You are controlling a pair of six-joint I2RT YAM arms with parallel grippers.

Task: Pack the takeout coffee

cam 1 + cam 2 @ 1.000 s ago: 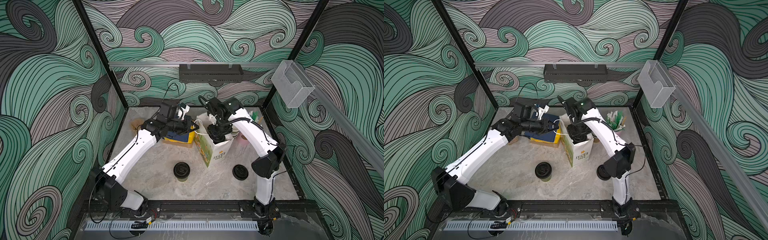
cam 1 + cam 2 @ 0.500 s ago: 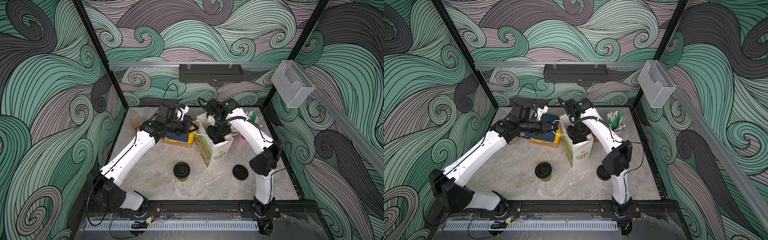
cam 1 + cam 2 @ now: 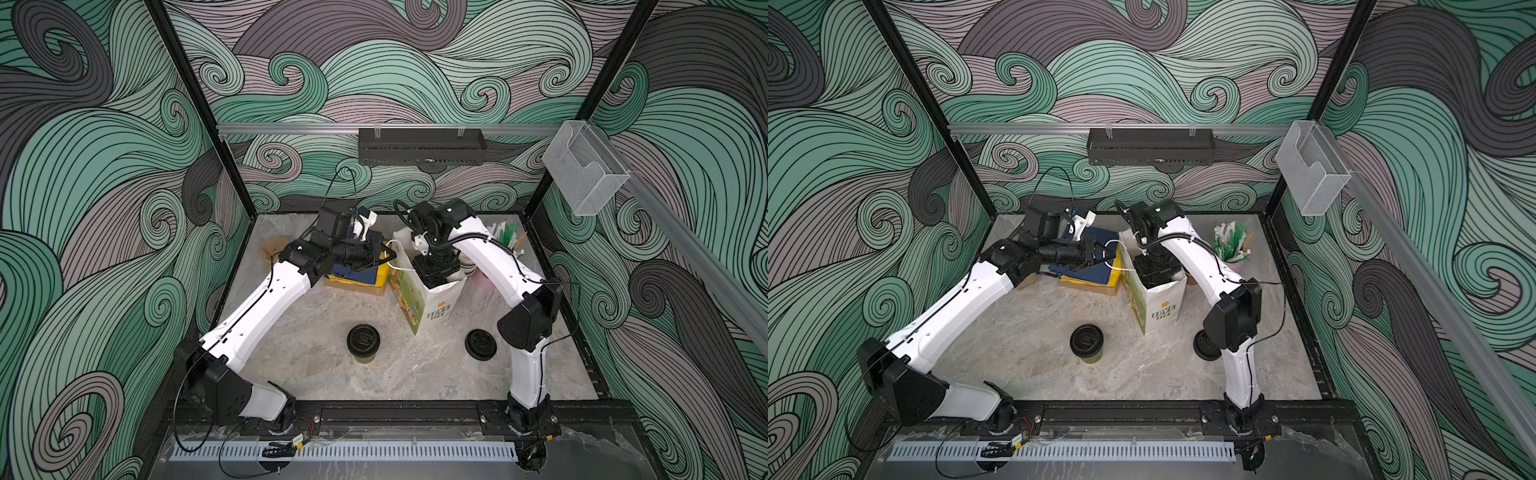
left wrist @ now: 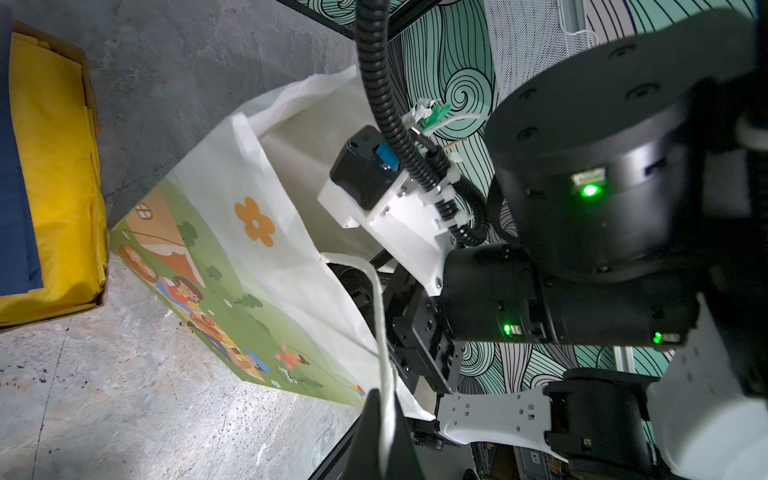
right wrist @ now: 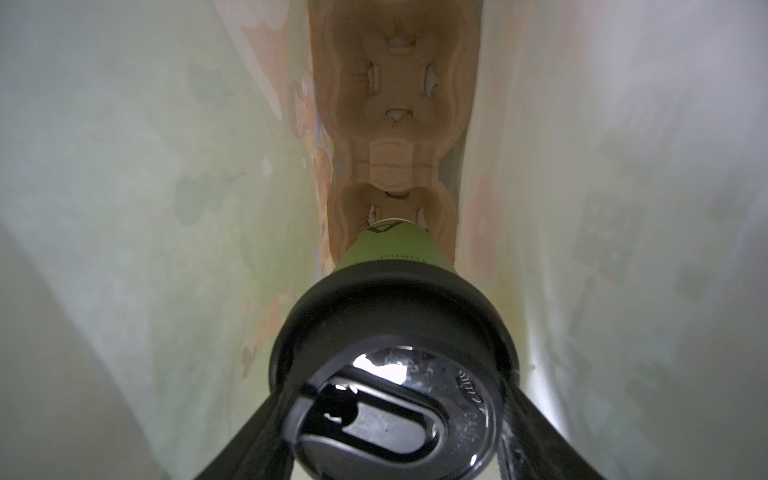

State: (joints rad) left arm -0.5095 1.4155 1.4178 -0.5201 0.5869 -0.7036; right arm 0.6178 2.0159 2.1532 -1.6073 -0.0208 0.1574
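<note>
Right pincer: clamped across the black sip lid of the first cup, one finger on each side, low centre of the wrist view. The cup hangs upright inside the bag, its base at the near pocket of the pulp carrier on the bag floor. Whether it is fully seated cannot be told.

Left pincer: closed on the bag's white handle, pulling the mouth open toward the left of the top views.

Second cup: lidded, upright on the worktop, lower centre, well apart from the bag. A loose lid lies to the right of it.

Risks, as judged:
- The grip is on the lid alone, so the lid could pop off and the cup drop.
- Released off-centre, the cup could tip against the soft bag wall.
- If the handle slips, the mouth could close on the right arm.
</note>
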